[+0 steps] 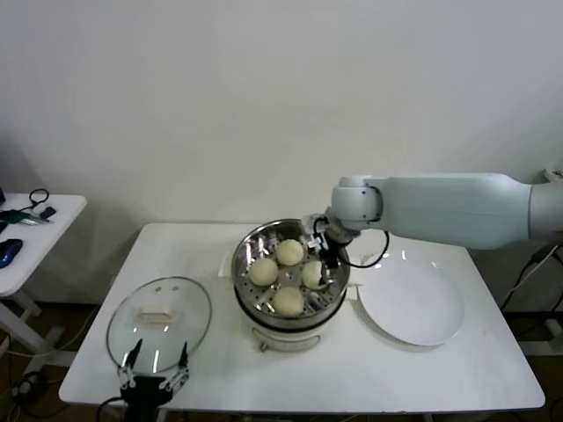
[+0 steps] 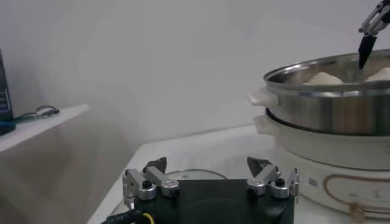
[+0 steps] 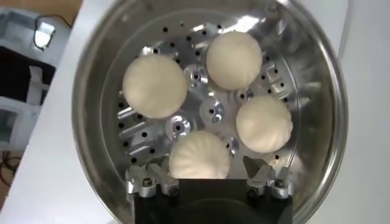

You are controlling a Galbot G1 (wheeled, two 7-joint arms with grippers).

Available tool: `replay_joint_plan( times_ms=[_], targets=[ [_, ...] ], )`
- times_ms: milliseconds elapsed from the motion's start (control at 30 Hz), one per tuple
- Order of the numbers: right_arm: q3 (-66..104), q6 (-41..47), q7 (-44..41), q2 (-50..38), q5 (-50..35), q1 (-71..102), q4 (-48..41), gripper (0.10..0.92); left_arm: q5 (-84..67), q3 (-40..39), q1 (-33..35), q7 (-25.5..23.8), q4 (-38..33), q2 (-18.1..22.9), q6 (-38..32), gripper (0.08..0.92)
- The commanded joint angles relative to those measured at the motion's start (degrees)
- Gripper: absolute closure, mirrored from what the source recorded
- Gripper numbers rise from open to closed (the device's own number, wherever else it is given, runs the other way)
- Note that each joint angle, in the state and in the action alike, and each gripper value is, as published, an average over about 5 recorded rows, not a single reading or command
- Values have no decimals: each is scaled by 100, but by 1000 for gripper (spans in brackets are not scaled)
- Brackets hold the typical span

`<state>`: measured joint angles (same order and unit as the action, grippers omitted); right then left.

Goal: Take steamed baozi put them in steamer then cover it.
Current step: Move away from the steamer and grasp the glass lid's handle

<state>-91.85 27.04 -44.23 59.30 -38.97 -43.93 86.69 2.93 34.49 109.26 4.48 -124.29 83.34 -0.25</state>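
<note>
Two open-fingered grippers, left (image 1: pixel 155 357) and right (image 1: pixel 327 261), over white table (image 1: pixel 352 369), plain wall (image 1: pixel 264 88).

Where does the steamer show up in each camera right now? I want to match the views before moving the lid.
Head view: the steamer sits at table centre, between the glass lid and the white plate.
Left wrist view: its steel wall and cream base fill the right side, seen side-on.
Right wrist view: seen from above, its perforated tray fills the picture.
Shared landmark: the baozi inside it.
</note>
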Motion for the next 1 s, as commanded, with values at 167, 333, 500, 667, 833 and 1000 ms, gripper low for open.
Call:
replay_joint_plan(
  times_ms=[167,333,500,667,833,1000],
  targets=[
    [2173,320,856,-1870,-1139,133,-81,203,130,144,-268,22,-186,-132,388,177],
    [4648,-22,2331,-3166,-1034,2423,231,202,124,210,-569,-5,-209,-223,614,177],
    [7643,-1095,3110,-4018,-749,5914,545,203,88,231,-861,-2,-108,-339,729,177],
    [11727,-1724,3306,-3557,-155,10038,776,203,106,209,-1095,7,-22,-432,863,177],
    [13731,-2594,3181,-2499,353,12281,885,203,254,210,-1226,21,80,-640,721,177],
    [14232,-3733,3193,-1477,562,13307,799,203,927,271,-1256,357,340,-844,259,177]
  ],
)
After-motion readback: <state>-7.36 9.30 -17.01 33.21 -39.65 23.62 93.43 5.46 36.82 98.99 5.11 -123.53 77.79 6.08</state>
